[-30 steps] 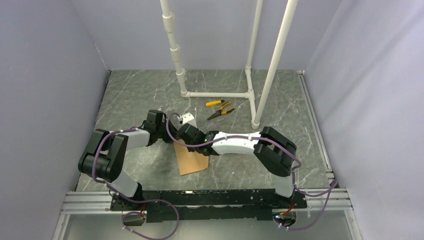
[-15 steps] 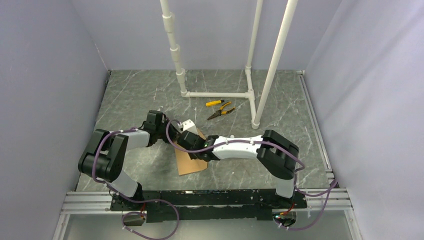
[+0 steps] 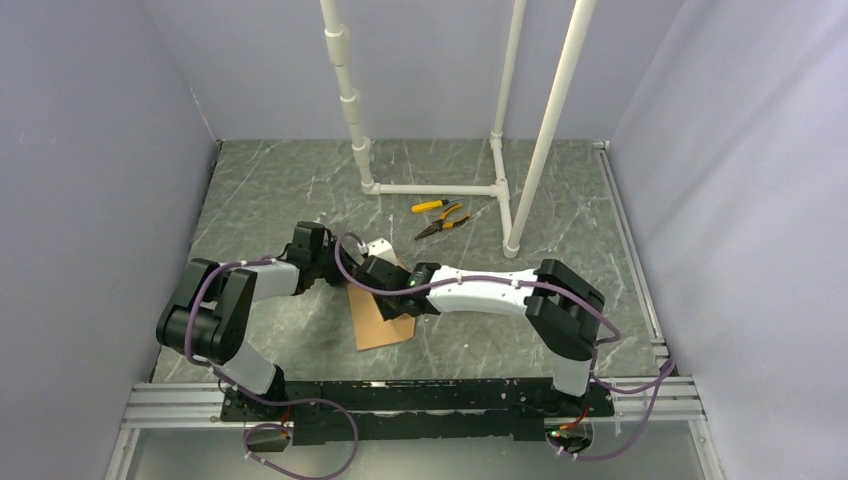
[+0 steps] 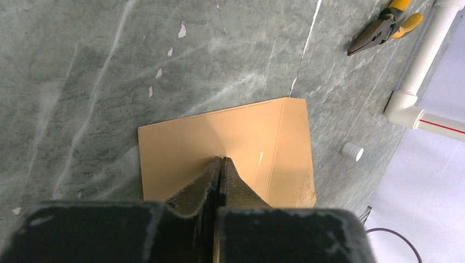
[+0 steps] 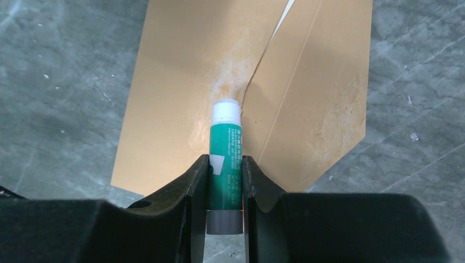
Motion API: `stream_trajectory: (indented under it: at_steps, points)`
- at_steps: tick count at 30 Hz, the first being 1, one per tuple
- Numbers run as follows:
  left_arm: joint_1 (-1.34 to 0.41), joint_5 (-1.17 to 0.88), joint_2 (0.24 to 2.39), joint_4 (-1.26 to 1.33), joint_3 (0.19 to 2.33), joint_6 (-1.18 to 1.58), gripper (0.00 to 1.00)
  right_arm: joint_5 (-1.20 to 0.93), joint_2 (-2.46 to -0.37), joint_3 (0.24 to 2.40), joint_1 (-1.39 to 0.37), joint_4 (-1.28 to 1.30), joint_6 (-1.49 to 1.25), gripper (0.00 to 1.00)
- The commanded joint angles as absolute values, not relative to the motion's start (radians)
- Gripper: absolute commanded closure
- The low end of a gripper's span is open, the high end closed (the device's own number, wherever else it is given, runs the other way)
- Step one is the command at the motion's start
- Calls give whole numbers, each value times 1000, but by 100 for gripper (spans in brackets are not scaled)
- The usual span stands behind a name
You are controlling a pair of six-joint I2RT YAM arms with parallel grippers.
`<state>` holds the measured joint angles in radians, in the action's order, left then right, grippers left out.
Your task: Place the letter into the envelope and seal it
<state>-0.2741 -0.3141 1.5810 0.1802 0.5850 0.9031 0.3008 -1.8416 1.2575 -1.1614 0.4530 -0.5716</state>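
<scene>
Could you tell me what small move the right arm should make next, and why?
Probably slide the glue stick along the open flap of the envelope: its white tip sits at the seam, glue looks patchy, and the shut left fingers seem to pin it.

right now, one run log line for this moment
left gripper: shut, tips over envelope | right gripper: shut on green glue stick, white tip at glue-smeared flap edge

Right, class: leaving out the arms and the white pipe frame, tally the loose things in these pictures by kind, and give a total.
Envelope: 1
Glue stick: 1
Yellow-handled tools: 2, the pliers and a second tool
White cap: 1
Total: 5
</scene>
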Motion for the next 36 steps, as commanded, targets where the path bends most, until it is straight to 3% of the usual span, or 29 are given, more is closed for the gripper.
stream_trajectory:
  at_steps: [1, 3, 8, 14, 18, 25, 36]
  points:
    - [-279, -312, 1590, 117, 539, 841, 91, 248, -1766, 1296, -1136, 465, -560, 100]
    - [-279, -373, 1553, 128, 550, 834, 80, 199, -1718, 1263, -1121, 407, -528, 100]
    - [-279, -487, 1387, 46, 623, 865, 41, -12, -1524, 1071, -1042, 153, -422, 100]
    - [-279, -562, 1167, -148, 737, 921, 15, -219, -1293, 931, -947, -93, -311, 100]
    - [-279, -688, 1061, -96, 748, 1056, 8, -263, -1169, 901, -946, -201, -203, 100]
    - [-279, -861, 966, 103, 748, 1299, 7, -321, -1083, 929, -946, -282, -92, 100]
    - [-279, -864, 860, 123, 792, 1411, 7, -404, -1034, 945, -946, -240, -12, 100]
